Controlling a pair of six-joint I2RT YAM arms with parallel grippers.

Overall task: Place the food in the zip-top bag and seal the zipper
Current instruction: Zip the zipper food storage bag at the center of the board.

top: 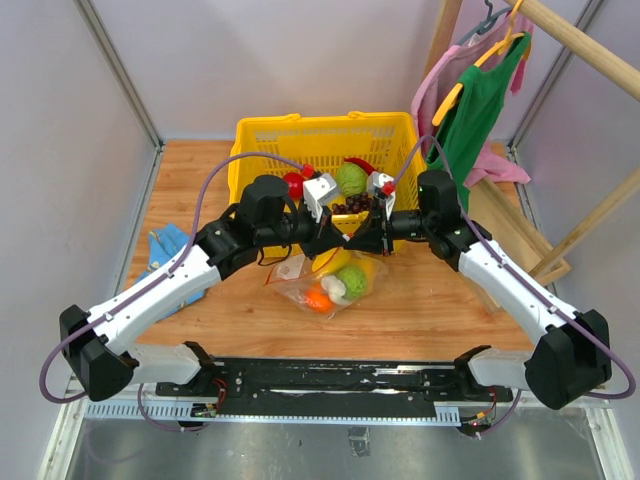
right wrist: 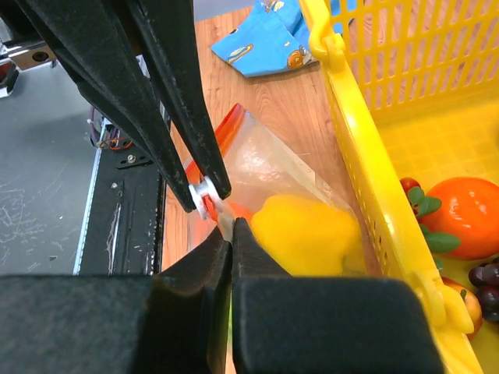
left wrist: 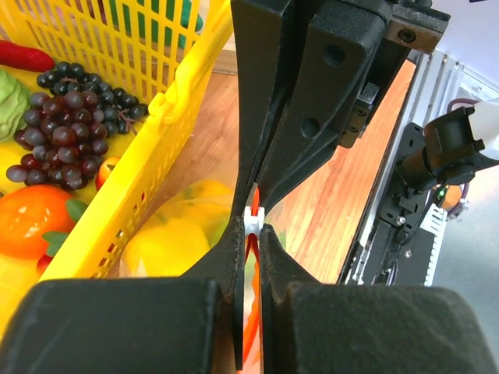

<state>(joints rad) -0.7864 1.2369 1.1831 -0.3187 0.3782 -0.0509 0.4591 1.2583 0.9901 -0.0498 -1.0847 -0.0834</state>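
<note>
Top view, blue cloth (top: 168,248) near table's (top: 430,310) left edge, left claw (top: 332,243) pinched shut on zipper (left wrist: 253,221), clear bag (top: 300,272) holding toy food (top: 352,280) just in front of yellow basket (top: 260,135), right claw (top: 362,240) closed on same zipper, just beside left claw.

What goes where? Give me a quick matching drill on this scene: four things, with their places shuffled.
Things:
1. grapes
2. blue cloth
3. zip-top bag
4. green garment

Places:
A. hanging at the far right
B. inside the yellow basket
C. on the table, left of the basket
D. in front of the basket, food inside

Pairs: 1-B, 2-C, 3-D, 4-A
</note>
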